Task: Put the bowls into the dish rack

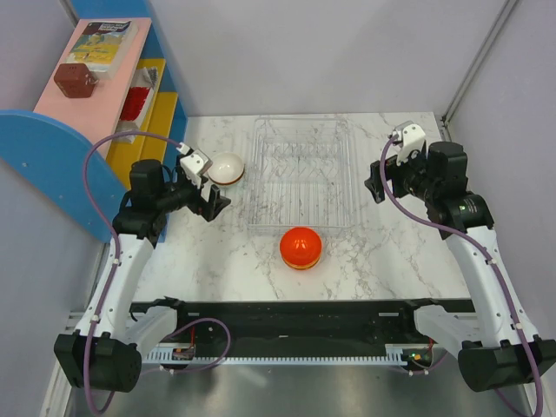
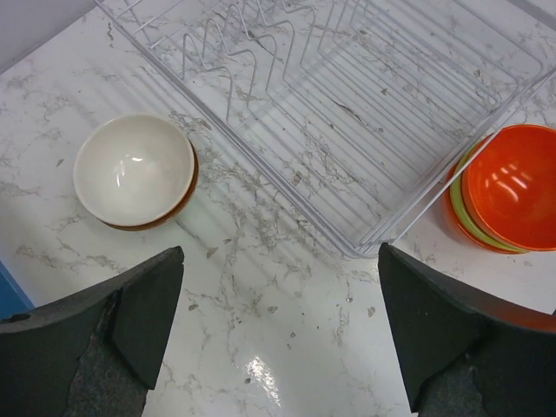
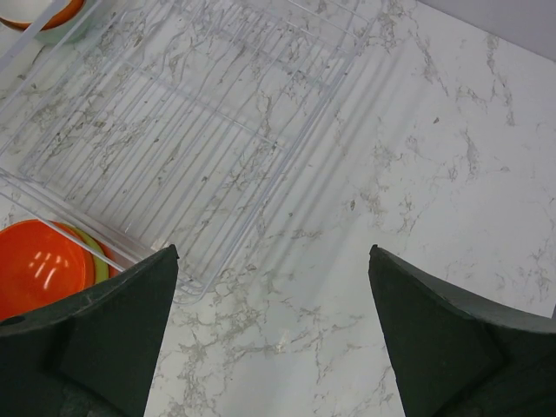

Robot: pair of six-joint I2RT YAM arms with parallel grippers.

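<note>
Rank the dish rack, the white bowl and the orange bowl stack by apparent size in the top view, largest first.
1. dish rack, clearly largest.
2. orange bowl stack.
3. white bowl, only slightly smaller; these two look close, so that order is unsure.

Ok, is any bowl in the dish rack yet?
No, the dish rack holds nothing; the white bowl sits outside it on the left and the orange bowl just outside its near side.

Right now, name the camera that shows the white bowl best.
Left wrist: the white bowl sits whole and close, open side up, nested in a darker bowl beside the dish rack. Top external shows it small, left of the rack. Right wrist catches only a cropped edge.
</note>
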